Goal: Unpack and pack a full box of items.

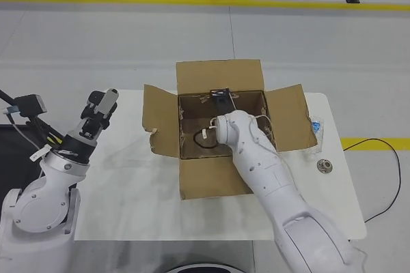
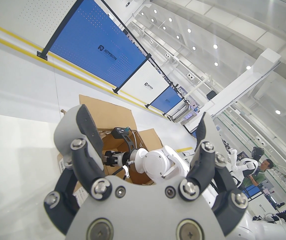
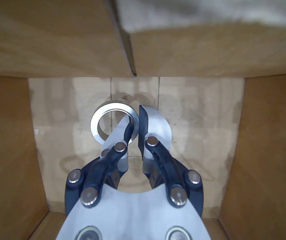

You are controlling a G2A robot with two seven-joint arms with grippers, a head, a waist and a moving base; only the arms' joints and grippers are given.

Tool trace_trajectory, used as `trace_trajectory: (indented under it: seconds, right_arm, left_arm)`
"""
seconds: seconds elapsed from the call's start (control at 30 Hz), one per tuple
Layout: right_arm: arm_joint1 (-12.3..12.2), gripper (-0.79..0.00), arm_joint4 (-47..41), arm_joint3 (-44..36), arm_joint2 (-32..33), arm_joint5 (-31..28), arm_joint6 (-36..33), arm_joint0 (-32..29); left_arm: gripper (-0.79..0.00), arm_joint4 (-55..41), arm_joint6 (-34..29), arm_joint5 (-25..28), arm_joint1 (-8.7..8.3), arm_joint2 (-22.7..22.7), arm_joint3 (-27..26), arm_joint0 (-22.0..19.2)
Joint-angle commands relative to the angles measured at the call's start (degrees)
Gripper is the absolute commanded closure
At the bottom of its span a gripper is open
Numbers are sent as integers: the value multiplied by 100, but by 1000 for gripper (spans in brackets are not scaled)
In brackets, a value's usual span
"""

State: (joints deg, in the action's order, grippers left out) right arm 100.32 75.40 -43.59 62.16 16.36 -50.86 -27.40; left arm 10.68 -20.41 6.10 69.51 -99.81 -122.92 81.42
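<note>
White counter on a pale shop floor with yellow lines. Cardboard box sits mid-counter toward the far edge, all four flaps folded out. Right arm goes down into it. Right fingers are clenched on a metal ring, one finger through the hole, the other outside the wall. Ring is inside the box, over the bottom panel; can't tell if it touches. Left arm is off to the box's left, well apart from it. Left fingers are spread wide, holding nothing, aimed up and across toward the box. Counter right of the box: small round metal part, plus a clear plastic bag just beside the right flap.
</note>
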Motion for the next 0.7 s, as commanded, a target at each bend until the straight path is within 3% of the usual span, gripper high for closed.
trace_trajectory:
  seconds: [0.0, 0.37, 0.67]
  right_arm:
    - [-79, 0, 170, -567, 80, -107, -193, -240]
    - [-487, 0, 1036, -4504, 704, -958, -1353, -2197]
    - [-625, 0, 807, -6301, 1236, -1200, -1123, -3277]
  left_arm:
    - [-785, -7, -4, -12, -4, 11, 4, -12]
    - [-785, -2, -24, -28, -25, 76, 25, -71]
    - [-785, 18, -289, 298, -69, 4, 30, -97]
